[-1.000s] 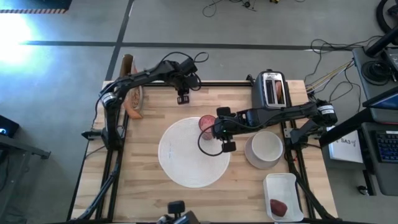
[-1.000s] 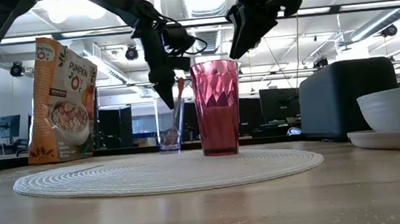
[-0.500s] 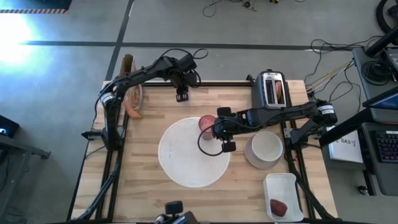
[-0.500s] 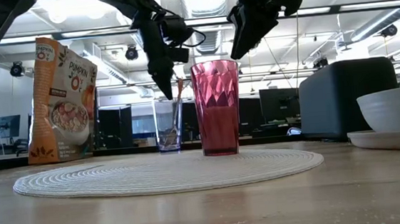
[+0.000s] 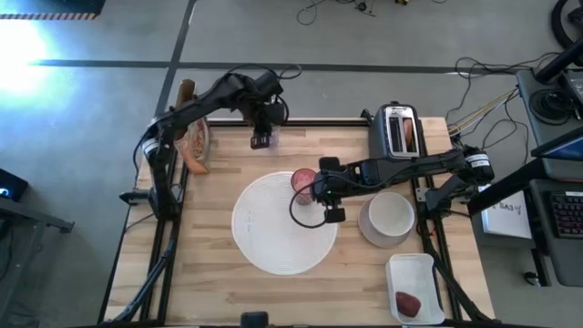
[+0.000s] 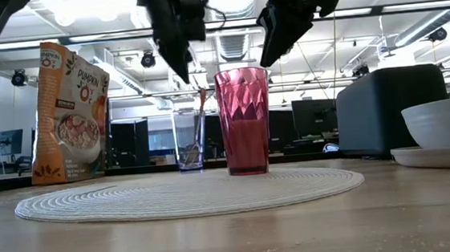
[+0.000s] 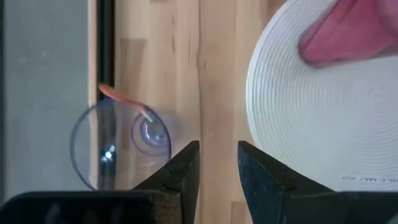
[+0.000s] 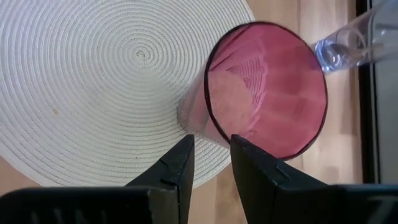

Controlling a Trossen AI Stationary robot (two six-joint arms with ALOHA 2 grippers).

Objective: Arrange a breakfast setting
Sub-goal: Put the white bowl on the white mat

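Observation:
The pink tumbler [image 5: 302, 179] stands upright on the far part of a round white woven mat [image 5: 278, 232]; it also shows in the low view [image 6: 245, 120] and the right wrist view [image 8: 267, 87]. My right gripper [image 5: 316, 193] hangs partly open just above its rim [image 6: 271, 48] and touches nothing. My left gripper [image 5: 261, 138] is partly open, high above a clear glass [image 6: 190, 141] near the far edge. The white bowl [image 5: 390, 217] sits on the white plate [image 6: 440, 156]. The browned bread [image 5: 412, 135] sticks out of the toaster. The dark-red fruit [image 5: 407, 302] lies in the tray.
The clear glass [image 7: 121, 146] holds an orange-handled utensil and stands on the wood beside the mat. A cereal bag [image 6: 67, 110] stands at the far left corner. The black-and-silver toaster [image 5: 401, 130] is at the far right, and the white tray [image 5: 419, 269] at the near right.
My left gripper has risen straight up from the clear glass and drawn a little toward the far edge. The glass, its utensil and the tumbler have stayed in place.

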